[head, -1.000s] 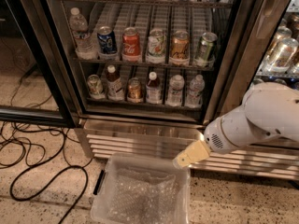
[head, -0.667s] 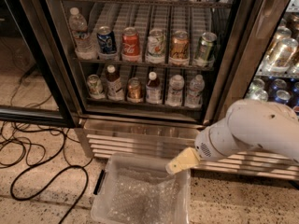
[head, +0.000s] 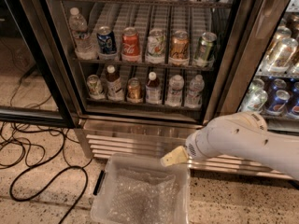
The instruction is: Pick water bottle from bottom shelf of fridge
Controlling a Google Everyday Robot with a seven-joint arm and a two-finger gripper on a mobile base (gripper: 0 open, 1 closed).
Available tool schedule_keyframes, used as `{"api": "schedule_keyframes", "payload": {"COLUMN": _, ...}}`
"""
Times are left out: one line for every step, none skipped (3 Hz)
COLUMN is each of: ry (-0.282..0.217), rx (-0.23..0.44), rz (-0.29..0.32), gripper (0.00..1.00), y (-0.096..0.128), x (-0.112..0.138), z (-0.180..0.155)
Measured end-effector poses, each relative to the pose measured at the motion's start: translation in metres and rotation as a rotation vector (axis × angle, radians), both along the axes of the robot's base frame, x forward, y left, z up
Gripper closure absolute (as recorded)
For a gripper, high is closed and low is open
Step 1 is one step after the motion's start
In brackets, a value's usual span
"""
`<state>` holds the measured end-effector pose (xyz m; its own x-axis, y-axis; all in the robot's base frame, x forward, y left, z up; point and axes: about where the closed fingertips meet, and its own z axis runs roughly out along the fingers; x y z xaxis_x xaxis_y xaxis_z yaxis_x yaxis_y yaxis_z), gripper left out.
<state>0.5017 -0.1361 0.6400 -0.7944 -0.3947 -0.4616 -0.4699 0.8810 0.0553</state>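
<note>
The fridge [head: 154, 125] stands with its left glass door swung open. On the bottom shelf [head: 140, 101], two small clear water bottles with white caps stand side by side at the right end, one [head: 175, 90] just left of the other [head: 195, 90]. Left of them are two white-capped bottles with dark contents and two cans. My gripper [head: 173, 157] shows as a beige tip on the white arm [head: 243, 141]. It hangs low in front of the base grille, below and slightly left of the water bottles, well clear of the shelf.
A clear plastic bin [head: 110, 171] lined with bubble wrap sits on the floor just below the gripper. Black cables [head: 32, 171] lie on the floor at left. The open door [head: 42, 69] stands at left. The middle shelf holds cans and a larger clear bottle [head: 79, 31].
The arm has swung left, bringing the gripper from right of the bin to above its right rim. The fridge's contents have not moved.
</note>
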Motion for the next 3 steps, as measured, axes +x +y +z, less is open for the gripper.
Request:
{"api": "schedule_keyframes", "payload": {"ry": 0.005, "rx": 0.016, "rz": -0.037, "gripper": 0.0, "y": 0.002, "x": 0.001, "z": 0.001}}
{"api": "schedule_keyframes", "payload": {"ry": 0.005, "rx": 0.017, "rz": -0.035, "gripper": 0.0, "y": 0.003, "x": 0.001, "z": 0.0}}
{"api": "schedule_keyframes", "payload": {"ry": -0.018, "rx": 0.045, "rz": -0.09, "gripper": 0.0, "y": 0.006, "x": 0.015, "z": -0.007}}
